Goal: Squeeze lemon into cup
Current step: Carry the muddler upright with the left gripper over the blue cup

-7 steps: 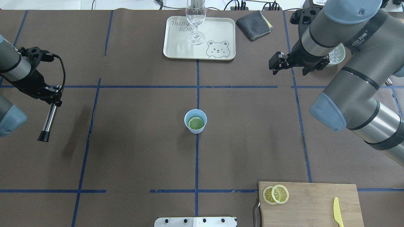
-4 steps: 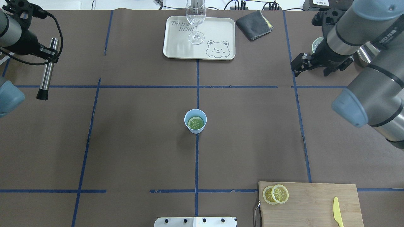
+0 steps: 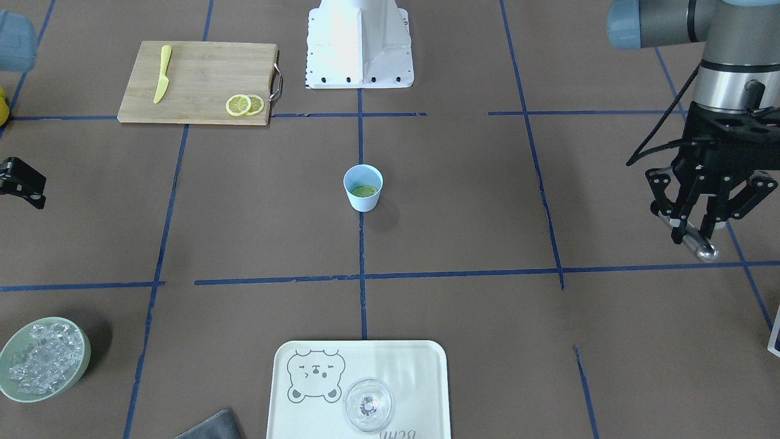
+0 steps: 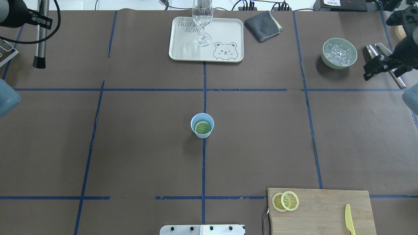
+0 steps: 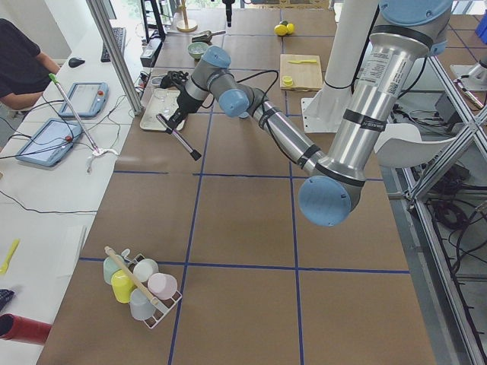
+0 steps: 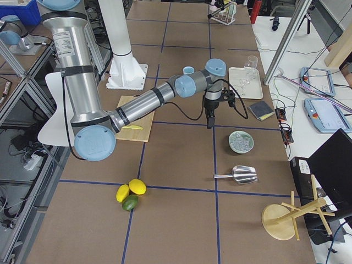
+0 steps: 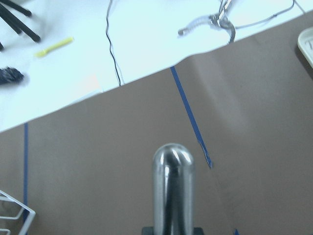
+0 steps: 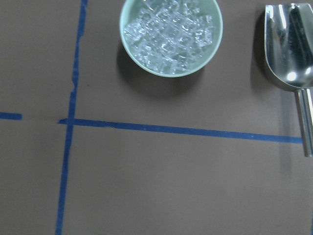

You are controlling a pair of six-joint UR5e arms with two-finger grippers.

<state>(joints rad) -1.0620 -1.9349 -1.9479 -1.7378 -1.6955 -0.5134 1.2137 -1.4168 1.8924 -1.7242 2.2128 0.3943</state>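
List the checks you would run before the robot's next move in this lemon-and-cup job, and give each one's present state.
1. The lemon slice lies inside the cup: ok.
2. The cup stands upright with nothing touching it: ok.
3. The left gripper is shut on the metal rod: ok.
4. The metal rod is above the cup: not ok; it hangs far off on the robot's left side.
5. The right gripper is away from the cup, near the ice bowl: ok.
6. The right gripper's jaws open or shut: open.

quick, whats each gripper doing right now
left gripper: shut on the steel rod
right gripper: looks open, nothing in it
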